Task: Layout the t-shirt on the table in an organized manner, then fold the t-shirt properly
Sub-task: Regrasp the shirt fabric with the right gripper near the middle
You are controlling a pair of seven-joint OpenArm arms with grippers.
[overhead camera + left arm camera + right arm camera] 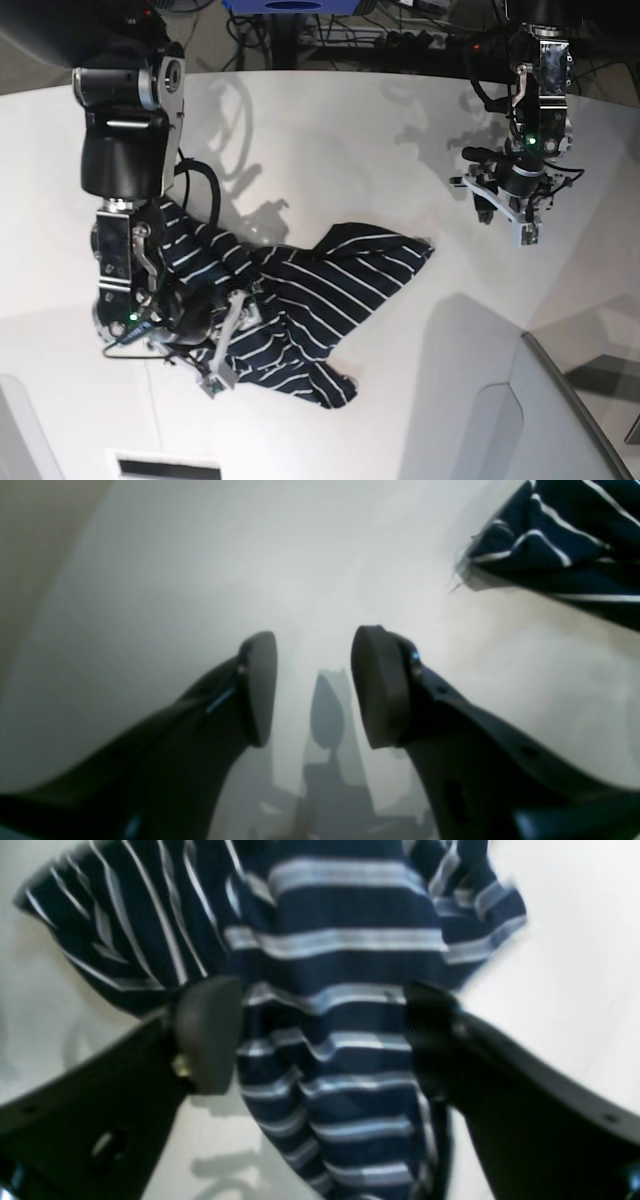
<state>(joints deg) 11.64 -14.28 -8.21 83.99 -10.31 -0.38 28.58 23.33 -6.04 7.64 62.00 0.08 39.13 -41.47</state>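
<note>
We see the right gripper (pixel 320 1040) spread wide astride the crumpled t-shirt (pixel 300 300); at two o'clock, the left gripper (pixel 312 690) hangs parted, empty.

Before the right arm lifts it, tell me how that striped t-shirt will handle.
Likely floppy: the t-shirt lies crumpled in soft folds on the table. Probably light, sagging from whatever single point is pinched. It should bunch rather than slide if pushed; the right gripper straddles its fabric.
</note>
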